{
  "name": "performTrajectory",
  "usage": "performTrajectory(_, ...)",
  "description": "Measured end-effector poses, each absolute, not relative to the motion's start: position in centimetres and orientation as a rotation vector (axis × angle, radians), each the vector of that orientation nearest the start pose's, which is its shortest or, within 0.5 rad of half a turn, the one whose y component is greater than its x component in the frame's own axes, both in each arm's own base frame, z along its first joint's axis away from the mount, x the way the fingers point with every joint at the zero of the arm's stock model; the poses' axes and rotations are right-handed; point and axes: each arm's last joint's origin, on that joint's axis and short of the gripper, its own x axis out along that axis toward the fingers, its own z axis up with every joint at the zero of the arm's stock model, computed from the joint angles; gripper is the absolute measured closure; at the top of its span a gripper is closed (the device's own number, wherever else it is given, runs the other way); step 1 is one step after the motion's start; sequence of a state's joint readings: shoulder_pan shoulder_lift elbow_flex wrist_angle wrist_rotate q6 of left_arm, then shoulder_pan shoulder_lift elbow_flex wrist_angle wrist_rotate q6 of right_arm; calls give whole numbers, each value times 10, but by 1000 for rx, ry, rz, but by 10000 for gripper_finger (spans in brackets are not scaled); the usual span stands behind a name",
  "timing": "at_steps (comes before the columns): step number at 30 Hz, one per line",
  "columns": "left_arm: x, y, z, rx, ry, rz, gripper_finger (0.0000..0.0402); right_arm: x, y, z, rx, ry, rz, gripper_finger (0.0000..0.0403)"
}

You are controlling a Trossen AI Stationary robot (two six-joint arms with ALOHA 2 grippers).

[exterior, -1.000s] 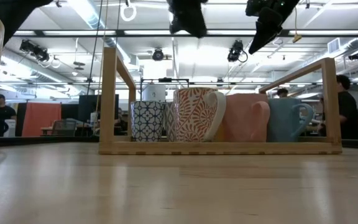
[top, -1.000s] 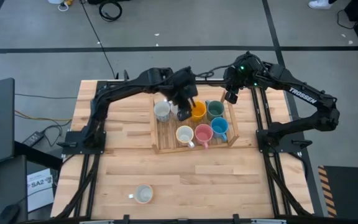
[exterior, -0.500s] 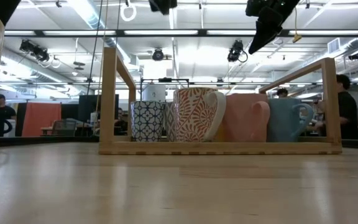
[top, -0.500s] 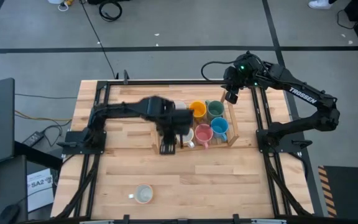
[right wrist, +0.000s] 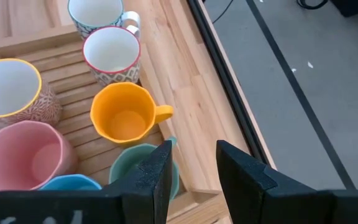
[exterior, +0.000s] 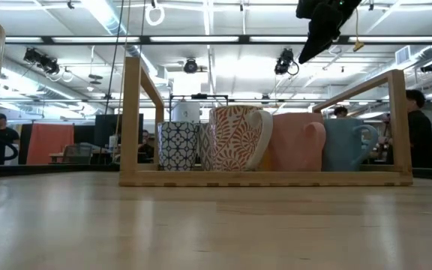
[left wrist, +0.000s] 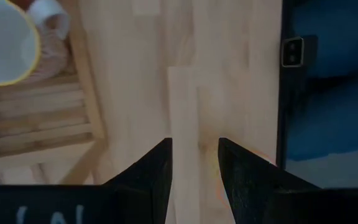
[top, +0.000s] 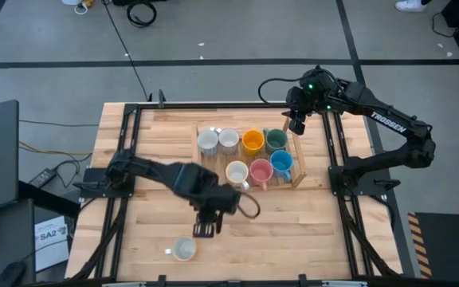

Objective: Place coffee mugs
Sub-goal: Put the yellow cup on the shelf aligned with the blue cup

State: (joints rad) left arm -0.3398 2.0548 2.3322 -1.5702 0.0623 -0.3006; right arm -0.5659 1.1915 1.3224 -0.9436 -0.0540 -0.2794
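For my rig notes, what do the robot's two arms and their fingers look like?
Both arms are dark, jointed links. The right arm carries white TROSSEN lettering, a green light near its wrist, and a black cable loop. Each gripper, left gripper and right gripper, has two dark, flat, tapering fingers.

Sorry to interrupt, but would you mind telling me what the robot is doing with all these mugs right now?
It is filling a wooden tray with mugs. Seven sit in it now, among them the orange, pink and blue ones. The left gripper, empty with fingers apart, is out over the table near the last mug, which stands alone at the front edge. The right gripper waits, open and empty, above the tray's far right corner.
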Motion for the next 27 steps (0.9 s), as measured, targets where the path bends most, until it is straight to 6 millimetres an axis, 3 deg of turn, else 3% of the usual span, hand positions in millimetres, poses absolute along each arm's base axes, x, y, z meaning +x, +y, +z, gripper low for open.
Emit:
performTrajectory(16, 340, -198, 364, 61, 1312, -266, 267, 190, -119, 370, -9, 840, -368, 271)
performTrajectory(20, 335, -213, 360, 196, 1295, -325, 267, 190, -119, 370, -8, 840, -367, 271)
performTrajectory(27, 339, -232, 335, 422, 1324, -406, 267, 190, -119, 370, -8, 840, -366, 271)
